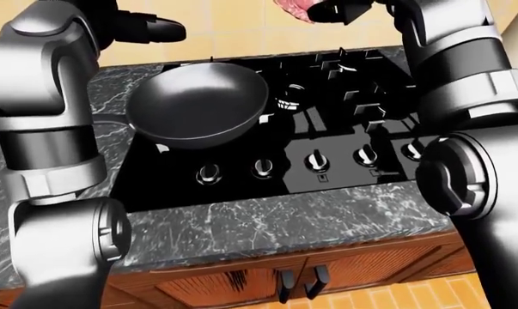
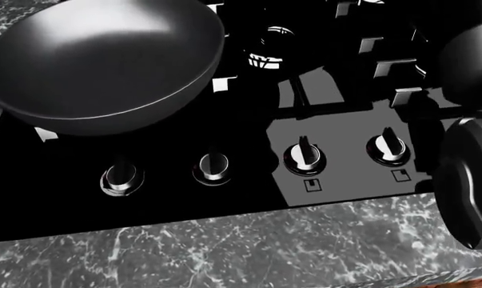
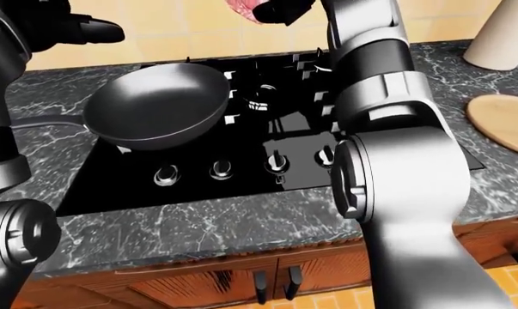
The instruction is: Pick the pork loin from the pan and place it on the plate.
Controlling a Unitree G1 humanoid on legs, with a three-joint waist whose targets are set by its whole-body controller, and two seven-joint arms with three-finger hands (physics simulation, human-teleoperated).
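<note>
Our right hand (image 3: 280,9) is raised at the top edge of the right-eye view, its dark fingers closed on the pork loin (image 3: 246,9), high above the empty pan (image 3: 159,106) on the stove (image 1: 327,129). Only a pink corner of the meat shows, so we cannot tell its long axis or heading. Our left hand (image 1: 151,29) hangs apart at upper left; we cannot tell its grip

Pan (image 1: 198,103): dark metal, smooth satin sheen. Stove (image 2: 344,144): glossy black glass, mirror-like reflections. Knobs (image 2: 304,157): polished chrome metal. Counter (image 1: 267,225): polished dark marble, white veining. Cabinet doors (image 3: 207,283): reddish wood, semi-gloss. Board (image 3: 504,122): pale matt wood. Arm shells (image 3: 396,174): smooth grey plastic-like finish, black glossy joints.
</note>
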